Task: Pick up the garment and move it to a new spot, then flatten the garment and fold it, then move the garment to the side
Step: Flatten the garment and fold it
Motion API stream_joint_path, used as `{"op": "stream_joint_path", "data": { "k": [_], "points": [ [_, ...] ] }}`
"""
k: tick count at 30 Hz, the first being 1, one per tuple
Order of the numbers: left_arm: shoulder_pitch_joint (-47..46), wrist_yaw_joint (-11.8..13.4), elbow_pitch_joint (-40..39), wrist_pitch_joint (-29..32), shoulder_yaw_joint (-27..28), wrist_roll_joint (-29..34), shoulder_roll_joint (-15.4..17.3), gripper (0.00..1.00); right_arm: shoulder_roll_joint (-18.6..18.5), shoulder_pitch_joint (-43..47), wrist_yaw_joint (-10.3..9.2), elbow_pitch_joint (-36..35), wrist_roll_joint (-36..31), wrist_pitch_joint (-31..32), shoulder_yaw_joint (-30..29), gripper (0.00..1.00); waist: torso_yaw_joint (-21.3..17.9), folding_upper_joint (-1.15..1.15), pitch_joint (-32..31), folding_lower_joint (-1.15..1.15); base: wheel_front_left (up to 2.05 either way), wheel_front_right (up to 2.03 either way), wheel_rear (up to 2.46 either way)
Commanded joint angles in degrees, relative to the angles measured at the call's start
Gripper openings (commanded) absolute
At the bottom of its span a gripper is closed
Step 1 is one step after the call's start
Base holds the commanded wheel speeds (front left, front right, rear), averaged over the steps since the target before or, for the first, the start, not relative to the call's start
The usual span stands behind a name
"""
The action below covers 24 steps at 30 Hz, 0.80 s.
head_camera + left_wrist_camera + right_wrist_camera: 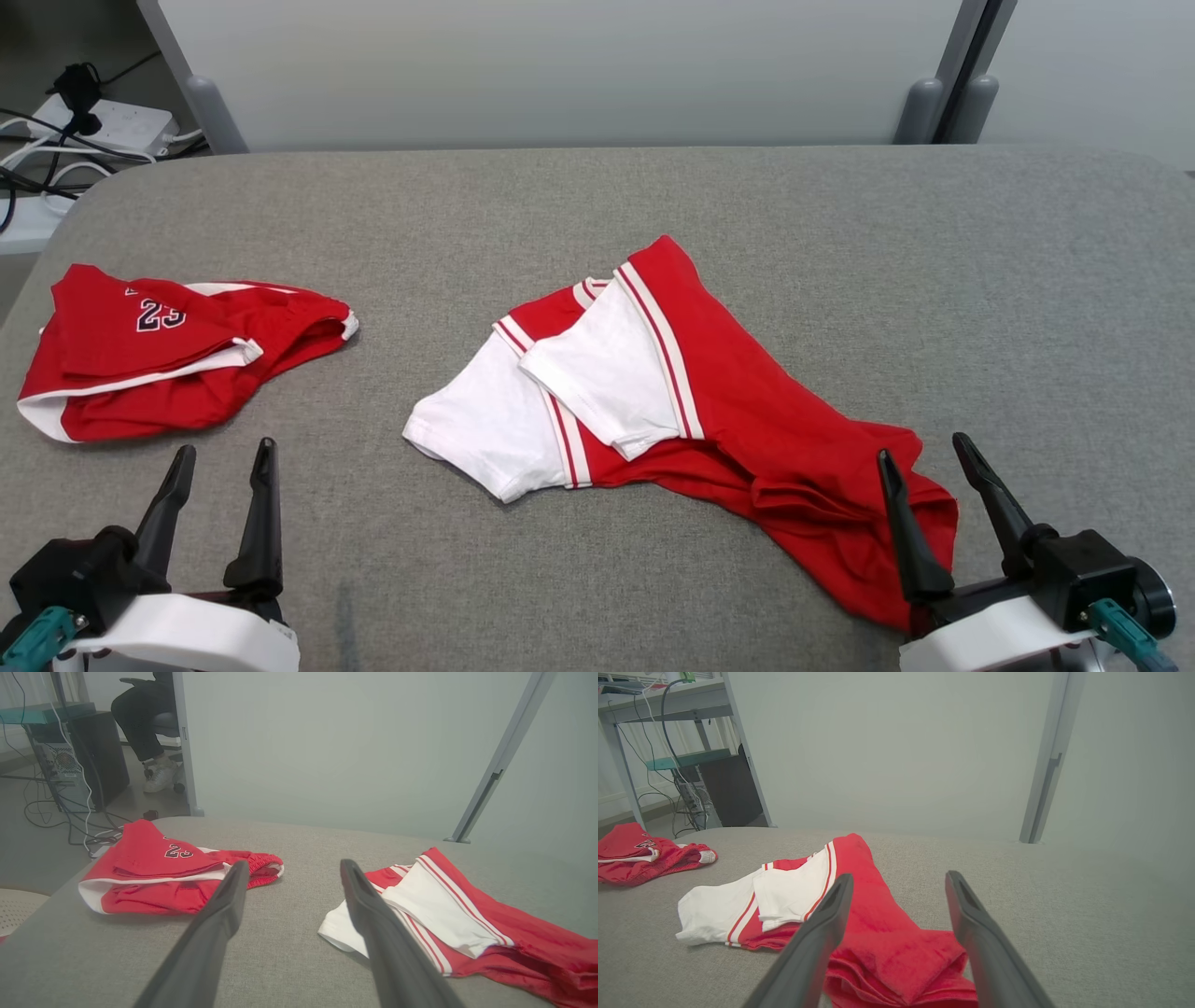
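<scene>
A red garment (747,411) with white sleeves and striped trim lies crumpled in the middle of the grey table (597,205), its red body bunched toward the near right. It shows also in the left wrist view (444,905) and the right wrist view (887,924). My right gripper (924,453) stands open at the lower right, its fingers over the garment's bunched red end (906,961). My left gripper (226,450) stands open at the lower left with nothing between its fingers, apart from the garment.
A second red garment (159,350) with the number 23 lies folded at the table's left edge. A pale partition wall (560,65) runs behind the table. Cables and a power strip (103,121) lie at the far left. A seated person's leg and shoe (159,777) show beyond the table.
</scene>
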Motion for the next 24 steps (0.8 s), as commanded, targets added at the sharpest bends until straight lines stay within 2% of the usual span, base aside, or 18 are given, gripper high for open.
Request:
{"op": "stream_joint_path", "data": {
  "k": [1, 16, 24],
  "points": [
    [-1.3, 0.5, -1.2, -0.5, 2.2, 0.0, 1.1, 1.00, -0.4, -0.4, 0.41, -2.0, -0.1, 0.1, 1.3, 1.00, -0.1, 0.00, -0.2, 0.00, 0.00, 0.00, 0.00],
    [-1.7, 1.6, -1.7, 0.6, 1.8, -0.3, 0.9, 1.00, -0.4, -1.2, 0.41, -2.5, -0.1, 0.8, 2.4, 1.00, -0.2, 0.00, -0.1, 0.00, 0.00, 0.00, 0.00],
    [-3.2, 1.5, -2.1, 0.7, 0.8, -0.1, 0.5, 1.00, -0.5, -6.4, 0.41, 0.8, -1.4, 2.6, 8.5, 1.00, 1.6, 0.00, 1.3, 0.00, 0.00, 0.00, 0.00]
  ]
}}
